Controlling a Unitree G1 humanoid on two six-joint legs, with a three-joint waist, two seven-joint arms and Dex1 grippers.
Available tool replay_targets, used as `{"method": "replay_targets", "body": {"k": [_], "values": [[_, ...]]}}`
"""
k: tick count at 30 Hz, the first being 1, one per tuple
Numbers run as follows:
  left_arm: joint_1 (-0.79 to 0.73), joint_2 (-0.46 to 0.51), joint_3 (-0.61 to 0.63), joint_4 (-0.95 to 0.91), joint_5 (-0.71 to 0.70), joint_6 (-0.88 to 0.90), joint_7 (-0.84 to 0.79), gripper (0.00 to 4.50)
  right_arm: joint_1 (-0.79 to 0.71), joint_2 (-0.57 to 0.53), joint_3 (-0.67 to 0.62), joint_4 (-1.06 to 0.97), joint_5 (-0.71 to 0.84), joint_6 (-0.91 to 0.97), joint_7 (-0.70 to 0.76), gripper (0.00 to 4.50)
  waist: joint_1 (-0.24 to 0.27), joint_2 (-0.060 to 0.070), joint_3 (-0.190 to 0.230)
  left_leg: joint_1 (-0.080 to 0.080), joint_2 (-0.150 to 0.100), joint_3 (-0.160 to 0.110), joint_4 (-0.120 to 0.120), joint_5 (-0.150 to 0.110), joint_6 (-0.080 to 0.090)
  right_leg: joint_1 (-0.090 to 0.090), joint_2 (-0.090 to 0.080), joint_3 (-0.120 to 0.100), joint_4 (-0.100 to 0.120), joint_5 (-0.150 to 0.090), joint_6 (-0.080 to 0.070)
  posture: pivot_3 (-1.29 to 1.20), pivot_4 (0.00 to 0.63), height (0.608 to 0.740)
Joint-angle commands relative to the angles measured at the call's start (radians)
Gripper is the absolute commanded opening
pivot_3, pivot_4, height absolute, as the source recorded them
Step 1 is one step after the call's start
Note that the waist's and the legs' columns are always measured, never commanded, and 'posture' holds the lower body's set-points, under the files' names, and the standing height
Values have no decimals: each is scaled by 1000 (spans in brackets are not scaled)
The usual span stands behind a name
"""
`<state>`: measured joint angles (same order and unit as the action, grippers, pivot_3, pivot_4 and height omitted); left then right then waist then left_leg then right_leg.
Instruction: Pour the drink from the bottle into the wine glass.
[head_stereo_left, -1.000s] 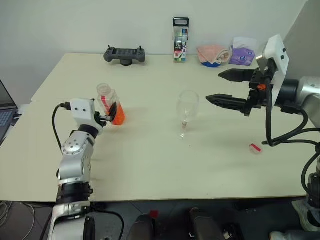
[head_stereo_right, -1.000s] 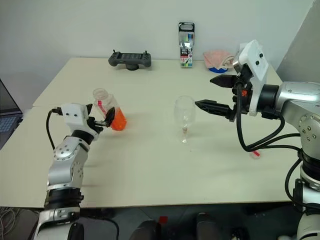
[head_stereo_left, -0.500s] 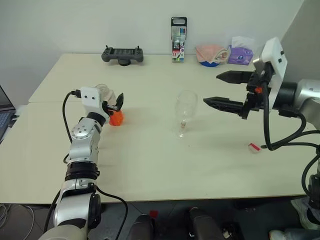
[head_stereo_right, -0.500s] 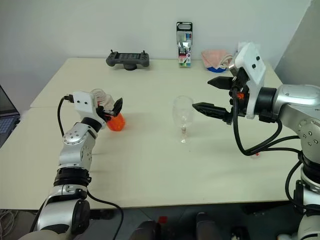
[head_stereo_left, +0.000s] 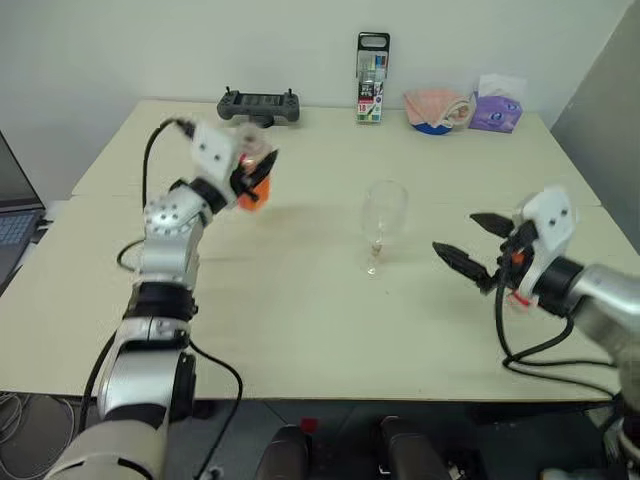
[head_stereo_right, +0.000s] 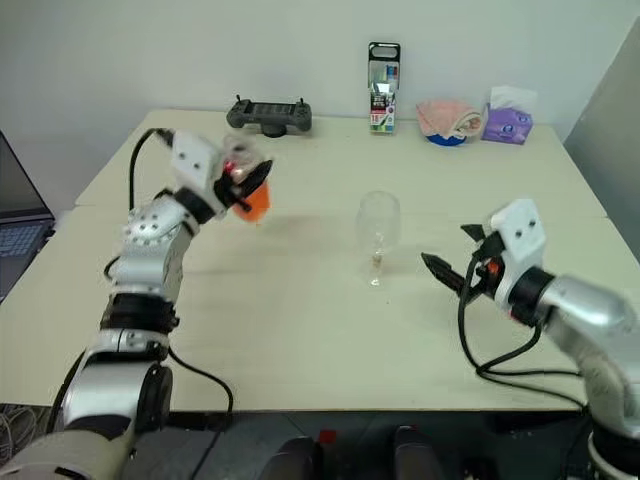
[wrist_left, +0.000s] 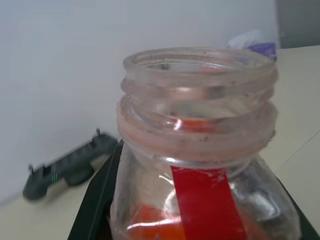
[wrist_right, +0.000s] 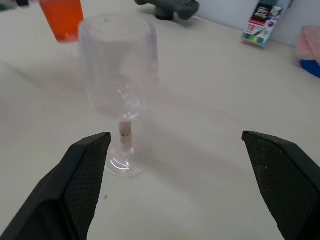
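The left tool (head_stereo_left: 250, 172) clenched the uncapped bottle (head_stereo_left: 252, 180); the wine glass (head_stereo_left: 383, 215) stood at its four o'clock, right tool (head_stereo_left: 478, 245) released.

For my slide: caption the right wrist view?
Open right gripper facing the empty clear stemmed wine glass on the beige table.

Bottle (wrist_left: 200, 165) sat close up, mouth open with no cap on, threaded neck clear, red label strip (wrist_left: 207, 205) running down the front. Orange-red drink (wrist_left: 150, 227) showed low inside the body. Black fingers (wrist_left: 95, 200) of the left gripper pressed against the bottle's sides. Behind it, a dark controller (wrist_left: 65, 167) lay on the pale table (wrist_left: 300, 110), a purple pack (wrist_left: 255, 45) near the wall.
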<state>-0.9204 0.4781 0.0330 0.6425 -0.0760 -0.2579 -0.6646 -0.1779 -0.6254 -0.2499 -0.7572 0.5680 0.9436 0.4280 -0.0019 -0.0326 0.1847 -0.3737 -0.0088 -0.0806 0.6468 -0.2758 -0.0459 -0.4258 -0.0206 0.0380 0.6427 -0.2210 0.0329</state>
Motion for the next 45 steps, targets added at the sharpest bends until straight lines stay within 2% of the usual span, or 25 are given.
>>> {"method": "replay_targets", "body": {"k": [1, 8, 12, 26, 45], "values": [[-97, -25, -46, 146, 51, -163, -43, 1786, 47, 38, 19, -123, 11, -84, -10, 4500, -6, 0, 0, 0, 0, 0, 0, 0, 0, 0, 0, 0, 0, -2, 4, 0, 150, 740], [-254, -52, -140, 409, 188, -467, -19, 1785, 124, 59, -1, -174, 11, -142, -31, 4500, -23, -1, 1, 1, 1, 1, 2, 0, 0, 0, 2, 1, 1, -2, 5, 0, 150, 740], [-300, -66, -158, 484, 230, -556, 10, 1775, 180, 55, 25, -197, -5, -163, -38, 4500, -26, -1, 1, 0, 1, 0, 1, 0, 0, 0, 2, 1, 0, -2, 5, 0, 150, 740], [-407, -94, -252, 583, 409, -678, 144, 1767, 194, 72, 123, -243, -19, -164, -104, 4500, -27, -1, 1, 1, 0, 1, 2, 0, 0, 1, 2, 2, 1, -2, 5, 0, 150, 740], [-482, -33, -443, 602, 725, -741, 554, 1765, 178, 70, 150, -251, -29, -160, -149, 4500, -27, -1, 1, 1, 0, 1, 4, 0, 0, 1, 2, 2, 3, -1, 6, 0, 150, 740]]}}
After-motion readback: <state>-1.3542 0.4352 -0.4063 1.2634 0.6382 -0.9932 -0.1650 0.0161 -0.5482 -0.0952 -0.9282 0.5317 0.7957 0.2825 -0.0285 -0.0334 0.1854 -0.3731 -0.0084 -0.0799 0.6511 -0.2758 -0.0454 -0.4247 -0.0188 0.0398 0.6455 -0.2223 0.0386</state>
